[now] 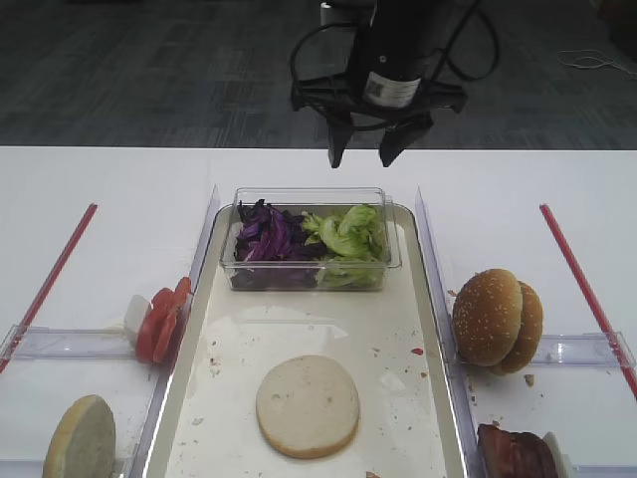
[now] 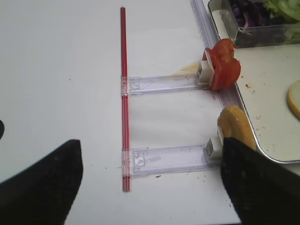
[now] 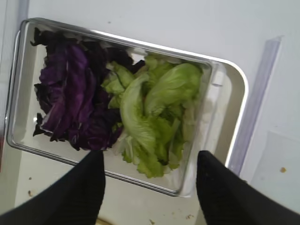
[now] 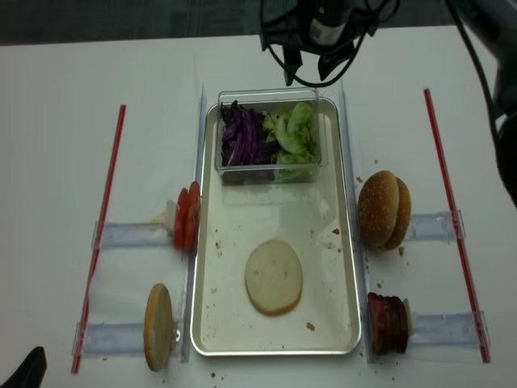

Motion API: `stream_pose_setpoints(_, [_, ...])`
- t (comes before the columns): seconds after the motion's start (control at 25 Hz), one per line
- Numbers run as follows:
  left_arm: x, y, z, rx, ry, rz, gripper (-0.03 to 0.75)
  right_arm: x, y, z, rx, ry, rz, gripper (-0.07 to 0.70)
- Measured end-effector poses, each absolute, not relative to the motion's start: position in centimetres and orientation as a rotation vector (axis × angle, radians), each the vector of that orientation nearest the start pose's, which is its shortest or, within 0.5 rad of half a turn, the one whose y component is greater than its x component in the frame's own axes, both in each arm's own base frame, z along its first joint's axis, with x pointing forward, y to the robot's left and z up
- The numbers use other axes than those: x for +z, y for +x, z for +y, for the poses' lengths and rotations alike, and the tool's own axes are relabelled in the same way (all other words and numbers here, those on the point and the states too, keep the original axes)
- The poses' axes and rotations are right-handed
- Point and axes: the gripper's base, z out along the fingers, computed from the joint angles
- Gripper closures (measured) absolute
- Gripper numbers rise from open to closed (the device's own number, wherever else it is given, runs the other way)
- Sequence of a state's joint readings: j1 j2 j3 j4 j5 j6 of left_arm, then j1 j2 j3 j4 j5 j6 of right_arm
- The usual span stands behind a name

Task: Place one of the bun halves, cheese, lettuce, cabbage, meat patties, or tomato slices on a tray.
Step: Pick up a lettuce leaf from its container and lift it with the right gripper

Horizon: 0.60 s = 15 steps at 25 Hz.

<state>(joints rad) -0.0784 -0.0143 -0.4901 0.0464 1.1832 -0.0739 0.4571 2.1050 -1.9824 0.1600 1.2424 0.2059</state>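
Note:
A pale flat bun half [image 1: 308, 405] lies on the silvery tray [image 1: 299, 319]. Green lettuce [image 3: 154, 108] and purple cabbage [image 3: 70, 98] fill a clear box at the tray's far end. My right gripper [image 1: 363, 154] hovers open and empty above the box's far side, over the lettuce. Tomato slices [image 1: 161, 319] and another bun half [image 1: 82, 438] stand on edge left of the tray. Sesame bun halves [image 1: 496, 317] and meat patties [image 1: 516, 453] stand to its right. My left gripper [image 2: 152, 143] is open and empty over the bare table left of the tray. Cheese is out of view.
The clear plastic box [image 1: 393, 261] has raised walls. Red strips [image 1: 55, 274] [image 1: 582, 279] run along both sides of the table. Clear plastic holders [image 2: 164, 83] lie flat beside the tray. The table's far edge is just behind the right arm.

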Motion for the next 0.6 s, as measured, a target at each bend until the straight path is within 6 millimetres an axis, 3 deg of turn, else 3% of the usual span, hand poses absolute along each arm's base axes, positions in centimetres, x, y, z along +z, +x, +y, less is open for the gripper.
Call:
stream_pose_setpoints(0.28, [26.5, -1.1, 0.5, -0.031, -0.001, 2.162, 0.141, 24.8, 40.1, 24.2, 0.337, -0.365, 2.916, 0.184])
stream_pose_setpoints(0.6, [26.5, -1.1, 0.5, -0.031, -0.001, 2.162, 0.141, 22.5, 40.5, 24.7, 0.311, -0.338, 2.968, 0.184])
